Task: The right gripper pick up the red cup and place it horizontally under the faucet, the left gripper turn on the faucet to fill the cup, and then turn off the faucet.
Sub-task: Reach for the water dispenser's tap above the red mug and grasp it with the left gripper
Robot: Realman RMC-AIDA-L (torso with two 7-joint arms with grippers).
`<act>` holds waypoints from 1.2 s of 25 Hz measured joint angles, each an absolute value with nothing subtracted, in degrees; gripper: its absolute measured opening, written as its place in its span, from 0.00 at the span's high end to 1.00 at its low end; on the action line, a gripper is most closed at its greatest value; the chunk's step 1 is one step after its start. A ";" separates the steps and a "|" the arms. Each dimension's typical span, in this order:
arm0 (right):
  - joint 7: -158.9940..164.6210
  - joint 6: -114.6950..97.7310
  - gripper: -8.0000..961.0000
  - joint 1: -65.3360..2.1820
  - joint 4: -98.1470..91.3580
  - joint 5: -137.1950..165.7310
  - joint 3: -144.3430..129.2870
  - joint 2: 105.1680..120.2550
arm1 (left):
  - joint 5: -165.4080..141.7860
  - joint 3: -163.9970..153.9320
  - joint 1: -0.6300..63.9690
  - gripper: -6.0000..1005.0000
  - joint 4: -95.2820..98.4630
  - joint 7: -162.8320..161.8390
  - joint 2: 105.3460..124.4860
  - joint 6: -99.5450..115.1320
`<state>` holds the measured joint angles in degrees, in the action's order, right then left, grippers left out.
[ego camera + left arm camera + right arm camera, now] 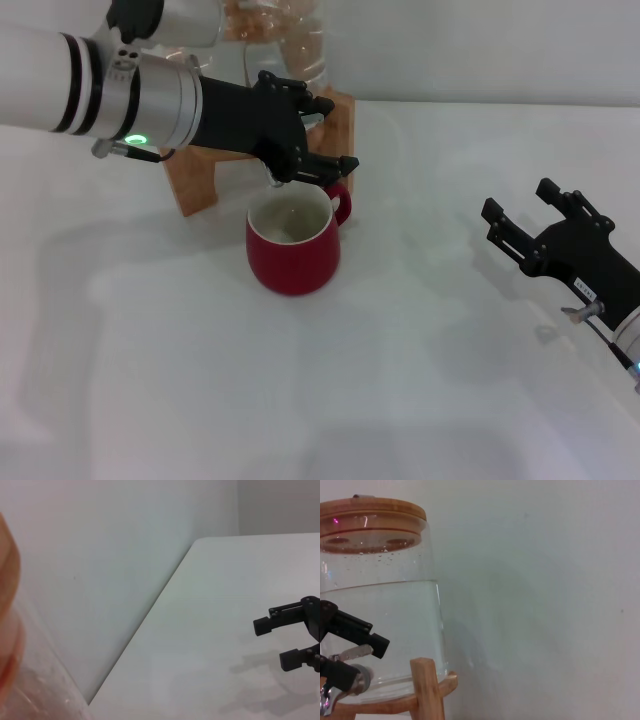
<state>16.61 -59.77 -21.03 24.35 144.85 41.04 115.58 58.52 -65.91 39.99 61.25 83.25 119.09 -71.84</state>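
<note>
Red cup (293,249) stood upright on white table (400,380), under faucet (275,180), in front of wooden stand (195,180). Left gripper (318,140) was at faucet, fingers open. Right gripper (520,215) hovered well apart at right, fingers spread, empty. Glass water jar (385,600) was mostly full.

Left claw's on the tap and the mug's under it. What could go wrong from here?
1. The left gripper hides the faucet from the head view, so flow is hard to judge and the red cup may overfill.
2. Pushing the lever could shift the wooden stand.
3. The right gripper, parked apart, can't steady the cup.
</note>
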 joint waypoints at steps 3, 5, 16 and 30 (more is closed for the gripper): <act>16.61 -59.76 0.16 -21.00 24.35 144.85 41.04 115.58 | 58.52 -65.96 39.99 0.25 61.41 83.05 119.09 -72.01; 16.61 -59.76 0.16 -21.00 24.35 144.85 41.04 115.58 | 58.52 -65.97 39.99 0.25 61.56 82.99 119.09 -72.18; 16.61 -59.76 0.16 -21.00 24.34 144.84 41.04 115.58 | 57.75 -66.01 39.99 0.25 62.19 82.36 119.03 -73.34; 16.61 -59.76 0.16 -21.01 24.26 144.84 41.04 115.58 | 56.86 -66.10 39.82 0.25 63.86 81.35 119.00 -74.91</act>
